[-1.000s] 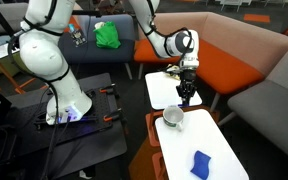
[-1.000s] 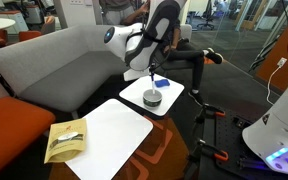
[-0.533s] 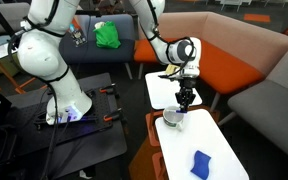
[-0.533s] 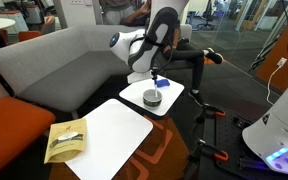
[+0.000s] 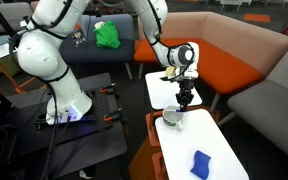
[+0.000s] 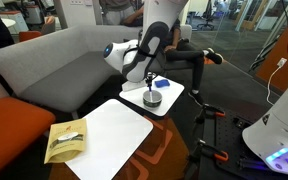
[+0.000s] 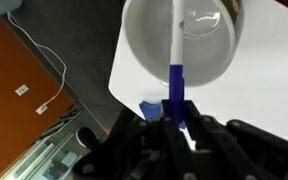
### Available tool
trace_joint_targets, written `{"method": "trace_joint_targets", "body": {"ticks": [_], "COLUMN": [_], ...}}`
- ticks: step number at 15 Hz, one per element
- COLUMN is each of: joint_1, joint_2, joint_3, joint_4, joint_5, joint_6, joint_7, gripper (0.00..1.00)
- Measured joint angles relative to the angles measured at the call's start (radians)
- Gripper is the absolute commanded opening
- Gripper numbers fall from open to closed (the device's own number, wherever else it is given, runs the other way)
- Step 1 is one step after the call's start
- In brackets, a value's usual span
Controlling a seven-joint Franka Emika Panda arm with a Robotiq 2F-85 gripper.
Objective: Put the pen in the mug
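Above the round glossy mug, end effector clamped on slim pen (blue-and-white shaft).

1 blue cloth lies on the long white table. A tan bag lies at another white table's end. A green bag sits well beyond it.

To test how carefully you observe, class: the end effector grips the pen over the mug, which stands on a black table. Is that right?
Not quite. The end effector does grip the pen over the mug, but the table is white, as the wrist view shows.
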Motion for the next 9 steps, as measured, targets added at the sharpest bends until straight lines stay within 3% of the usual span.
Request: {"method": "trace_joint_targets", "body": {"ticks": [1,6,9], "joint_1": [0.001,0.003,0.008], "joint_2": [0.011,0.022,-0.010], "joint_3": [0.002,0.008,0.010], "joint_4": [0.009,0.027,0.022], "joint_5": [0.002,0.012,0.013], "joint_6": [-0.007,-0.039,-0.037], "joint_7": [0.000,0.000,0.000], "gripper": [0.50,0.89,1.00]}}
